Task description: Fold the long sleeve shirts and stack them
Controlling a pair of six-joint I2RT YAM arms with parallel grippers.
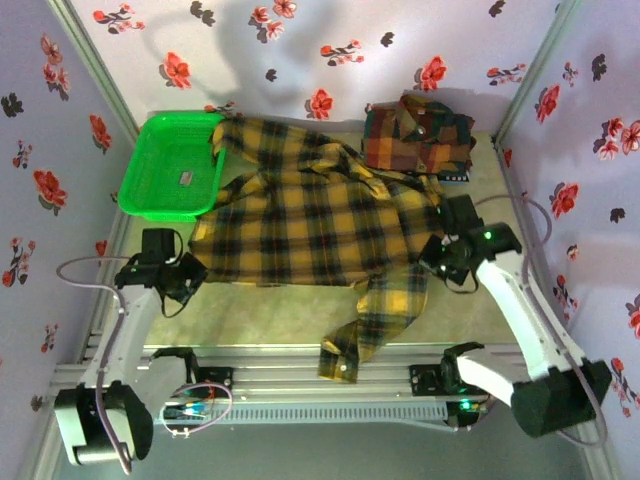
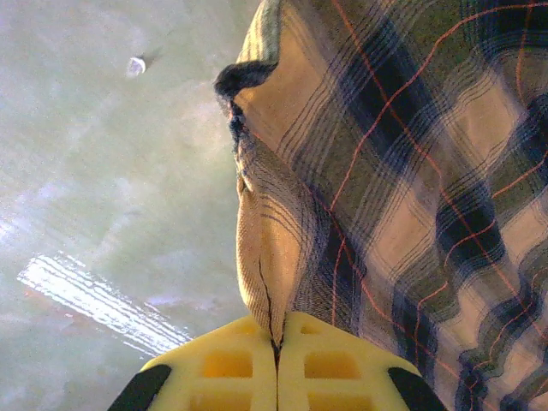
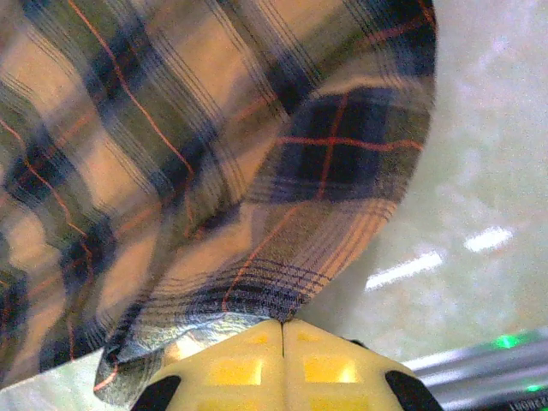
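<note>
Yellow shirt (image 1: 300, 215): spread flat, right of basket (image 1: 140, 172), touching its rim.
Red shirts (image 1: 418, 135): folded pile, well right of basket.
Left gripper (image 2: 276, 324), right gripper (image 3: 282, 327): each clamped on yellow shirt edge.

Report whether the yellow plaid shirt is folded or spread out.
Spread out: the yellow plaid shirt lies open across the table, one sleeve trailing toward the near edge.
</note>
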